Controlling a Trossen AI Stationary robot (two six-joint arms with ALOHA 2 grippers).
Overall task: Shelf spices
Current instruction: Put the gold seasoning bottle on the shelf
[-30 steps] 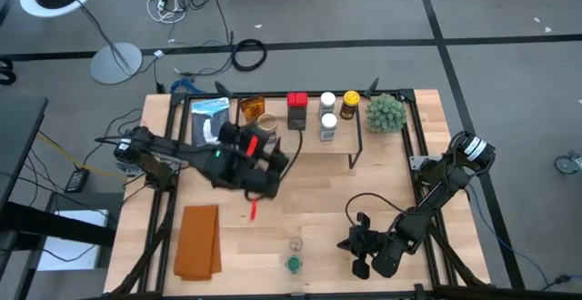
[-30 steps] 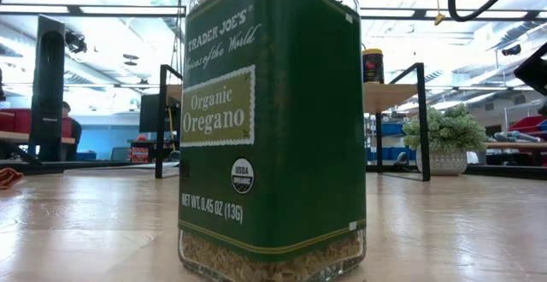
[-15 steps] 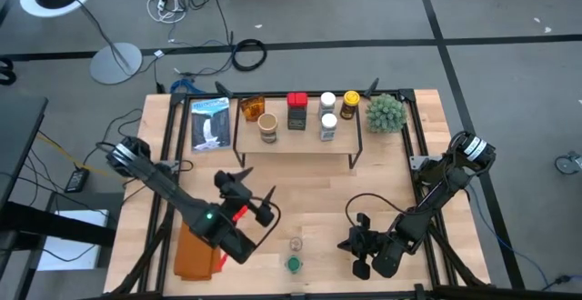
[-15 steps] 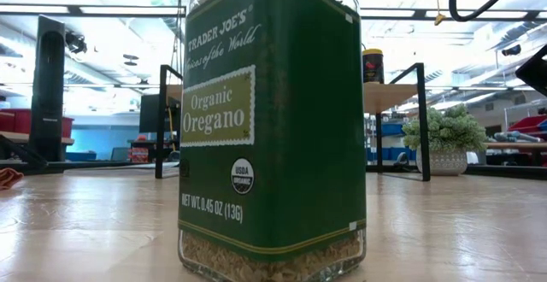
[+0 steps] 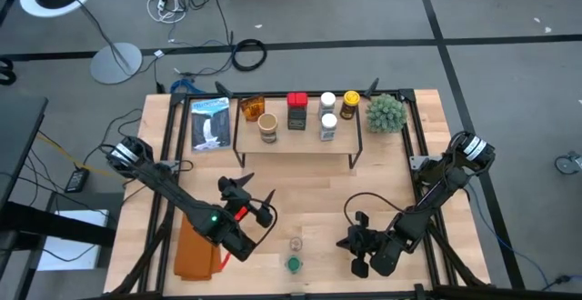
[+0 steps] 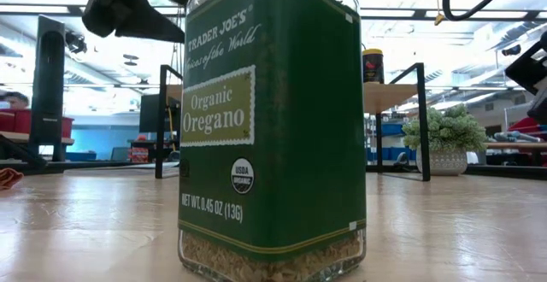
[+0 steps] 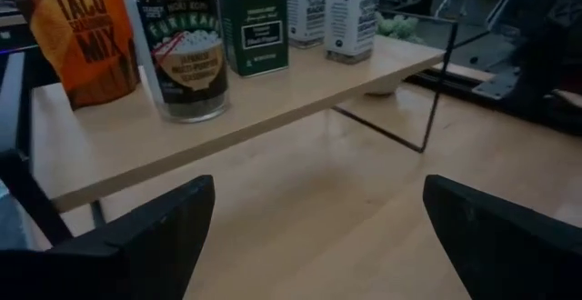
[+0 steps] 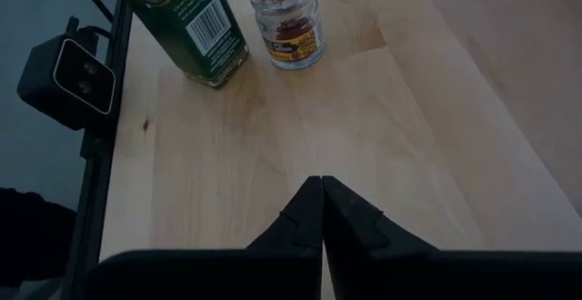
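Wood tabletop [image 5: 318, 195], grey floor [image 5: 364, 5]

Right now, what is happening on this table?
A two-arm robot is putting spices on the shelf. Six containers already stand on it. The oregano jar and a small jar beside it wait at the table's near edge. The left gripper hangs open and empty above the table, in front of the shelf. The right gripper is shut, holds nothing, and rests to the right of the two jars.
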